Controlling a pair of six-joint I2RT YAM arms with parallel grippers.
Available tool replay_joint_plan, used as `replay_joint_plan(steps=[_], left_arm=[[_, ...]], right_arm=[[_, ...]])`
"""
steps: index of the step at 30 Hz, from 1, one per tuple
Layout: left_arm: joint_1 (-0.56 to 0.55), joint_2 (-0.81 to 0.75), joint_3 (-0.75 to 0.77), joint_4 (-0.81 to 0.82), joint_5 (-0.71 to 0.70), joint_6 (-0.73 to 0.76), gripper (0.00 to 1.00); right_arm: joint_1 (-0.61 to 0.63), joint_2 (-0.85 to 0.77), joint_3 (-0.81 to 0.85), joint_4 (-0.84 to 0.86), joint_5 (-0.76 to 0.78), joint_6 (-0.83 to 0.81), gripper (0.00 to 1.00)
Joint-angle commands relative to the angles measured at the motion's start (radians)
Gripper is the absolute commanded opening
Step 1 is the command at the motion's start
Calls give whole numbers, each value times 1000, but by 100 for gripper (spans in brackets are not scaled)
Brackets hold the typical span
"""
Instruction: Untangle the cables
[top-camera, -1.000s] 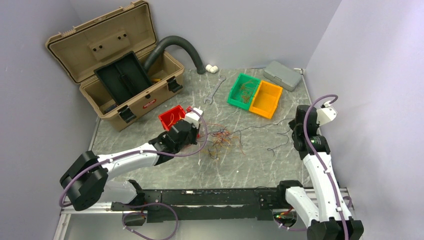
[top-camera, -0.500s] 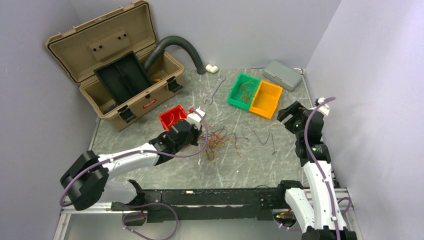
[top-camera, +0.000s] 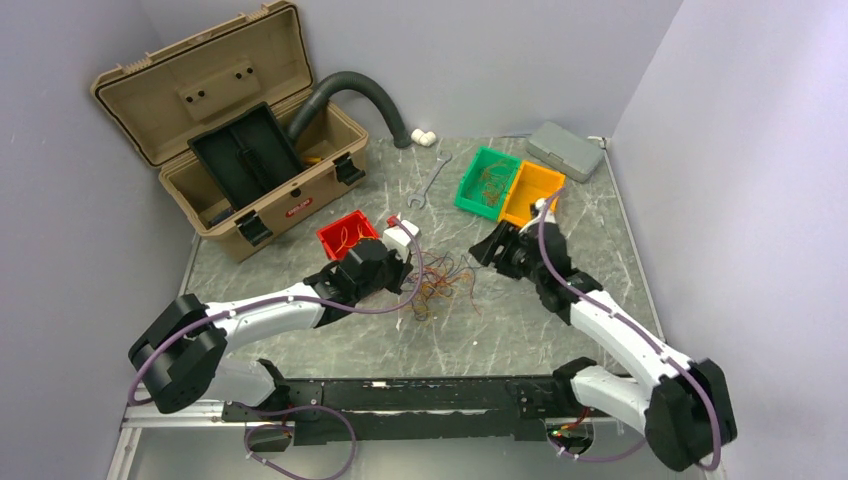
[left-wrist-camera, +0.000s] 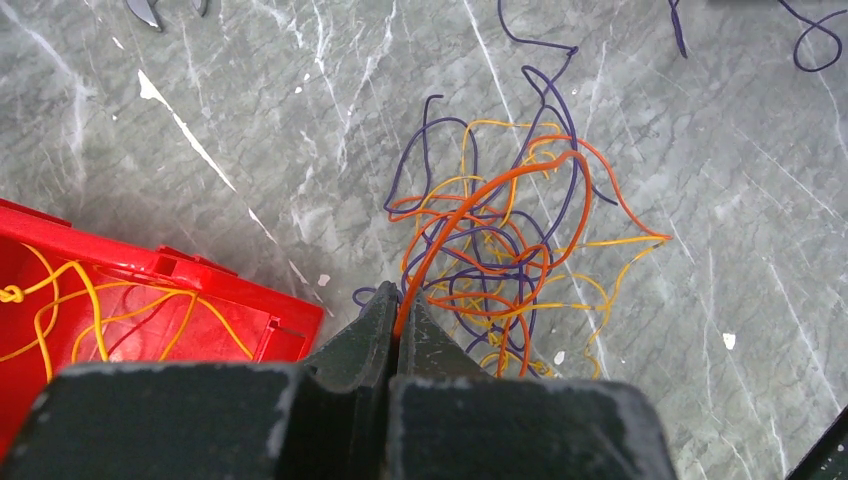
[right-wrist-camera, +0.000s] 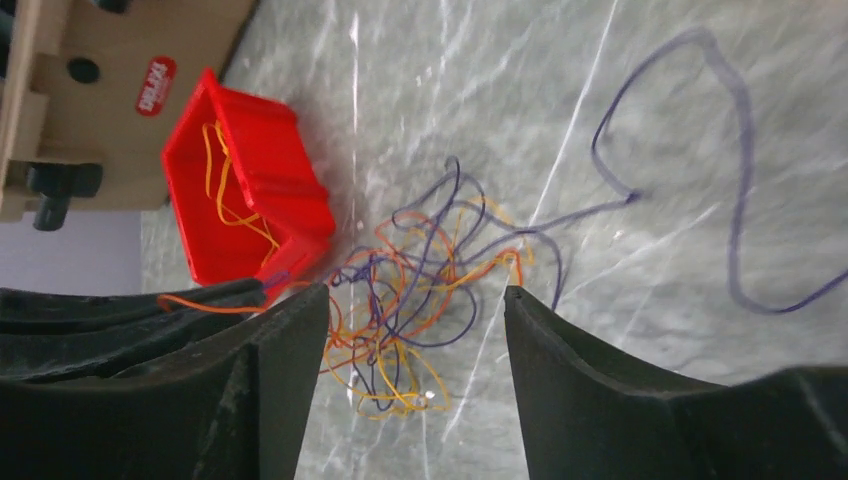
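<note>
Two claws are at work: the left claw (left-wrist-camera: 398, 312) is pinched shut on one springy orange wire (left-wrist-camera: 455, 212), and the right claw (right-wrist-camera: 415, 305) gapes wide, holding nothing. Best to draw that wire out slowly while the right claw pins the tangle (left-wrist-camera: 500, 270), which lies just beyond on the veined stone table (left-wrist-camera: 250, 120). Its loops are thin and glossy. Beside them sits a hard red plastic bin (left-wrist-camera: 200, 272).

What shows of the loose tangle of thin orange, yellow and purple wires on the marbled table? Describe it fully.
The tangle is a loose knot of hair-thin, flexible orange, yellow and purple wires lying on the grey marbled table, beside the red plastic bin. One orange strand arcs out of it into the shut left gripper.
</note>
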Motion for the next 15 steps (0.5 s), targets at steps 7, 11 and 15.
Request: replay_joint_plan(steps=[7,11,15], left_arm=[[-4,-40,-1,43,3,23,0],[-5,-46,-10,54,12,24,0],[-4,-47,-6,47,10,22,0]], right_arm=[[216,284,-75,388,102,366,64],[225,353,-85,481,95,393,55],[227,396,-69,494,93,388,23]])
